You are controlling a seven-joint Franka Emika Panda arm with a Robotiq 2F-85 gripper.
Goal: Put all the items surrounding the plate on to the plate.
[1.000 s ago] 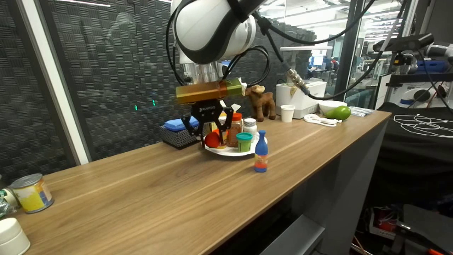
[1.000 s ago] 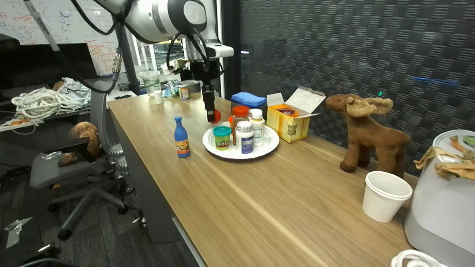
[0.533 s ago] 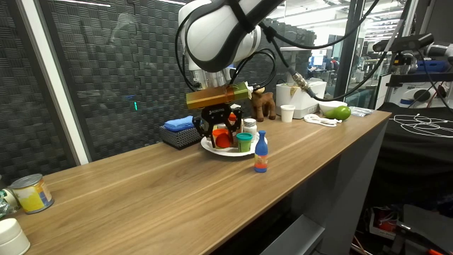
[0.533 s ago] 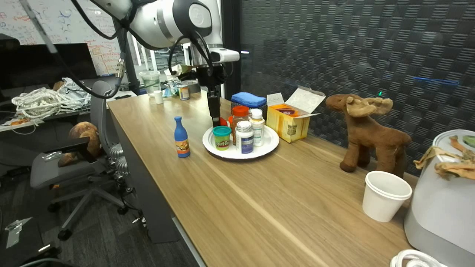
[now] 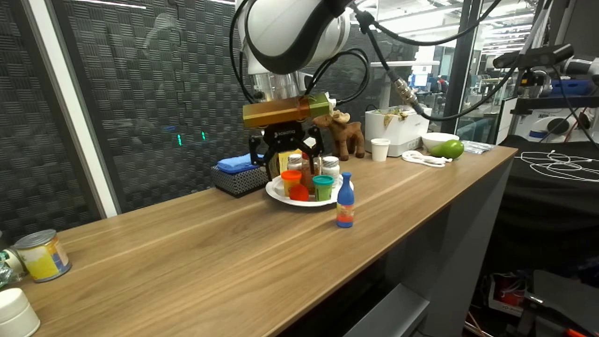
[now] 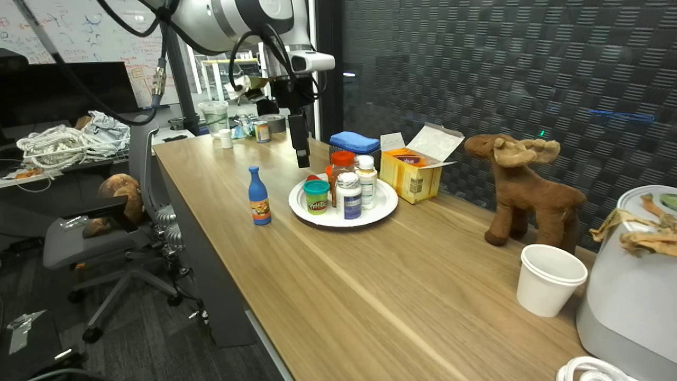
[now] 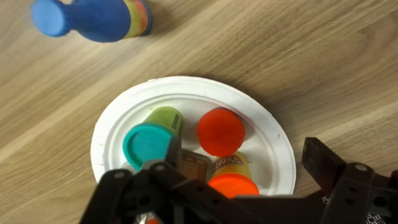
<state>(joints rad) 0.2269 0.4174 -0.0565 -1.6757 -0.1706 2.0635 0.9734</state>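
Note:
On the white plate [image 7: 286, 161] stand a green jar with a teal lid [image 7: 148, 145], a yellow jar with an orange lid [image 7: 233, 185], a brown red-capped bottle [image 6: 342, 163] and white bottles [image 6: 349, 200]. A round red item [image 7: 221, 132] rests inside the rim, against the yellow jar. My gripper [image 7: 243, 147] hangs above the plate, jaws wide apart and holding nothing; in an exterior view its fingertips are above the red item. Upright on the table beside the plate is a blue bottle [image 5: 345, 202], outside the rim in all views.
A yellow open box [image 6: 412, 177] and a dark box with a blue cloth [image 6: 354, 142] are behind the plate. A brown stuffed animal [image 6: 529, 196] and paper cup [image 6: 550, 280] stand farther along. A can [image 5: 42, 256] and white jar [image 5: 16, 312] sit opposite.
My gripper moved over the plate with the red item between its fingers, lowered, opened and rose again. The red item now lies on the plate; the blue bottle has not moved.

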